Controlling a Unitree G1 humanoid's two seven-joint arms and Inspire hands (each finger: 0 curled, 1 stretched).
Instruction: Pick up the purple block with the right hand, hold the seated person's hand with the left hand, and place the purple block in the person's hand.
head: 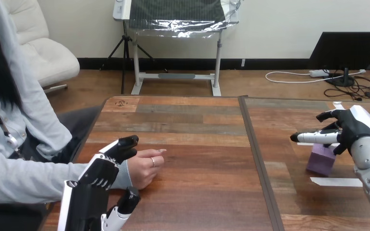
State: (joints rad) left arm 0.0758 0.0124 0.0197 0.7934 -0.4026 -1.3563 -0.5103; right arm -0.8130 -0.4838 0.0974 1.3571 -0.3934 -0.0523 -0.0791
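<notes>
We reach across the brown wooden surface (197, 159), fingers (313, 137) wide.
Right hand (354, 127) above the purple cube block (322, 161); left hand (101, 171) flanks the person's wrist (124, 175).

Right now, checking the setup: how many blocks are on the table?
1: a purple block at the table's right, under the right hand. None seems hidden.

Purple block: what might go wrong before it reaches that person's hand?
The right hand is open over the purple block, not gripping it, so it might nudge it or let it slip. The person's hand rests curled on the table, by the left hand; unless it opens, the block may fall off.
</notes>
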